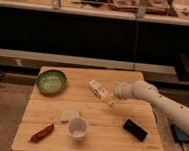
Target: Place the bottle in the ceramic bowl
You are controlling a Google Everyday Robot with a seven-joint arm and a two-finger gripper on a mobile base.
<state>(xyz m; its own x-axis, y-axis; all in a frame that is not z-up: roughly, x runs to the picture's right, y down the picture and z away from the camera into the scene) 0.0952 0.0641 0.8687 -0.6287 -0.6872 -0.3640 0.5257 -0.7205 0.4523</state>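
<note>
Bottle [98,89] lies just beside gripper [112,101], toward ceramic bowl [51,81], long axis diagonal on tabletop [105,129]. Gripper: how open, cannot tell; seemingly holds nothing.

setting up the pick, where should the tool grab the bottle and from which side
Likely across the middle of the bottle, from above: it lies flat on the table, diagonal, narrow sides free. The tool hangs just right of it.

Gripper [112,100] slanted down to the left, at tip of outstretched arm [158,98].
</note>
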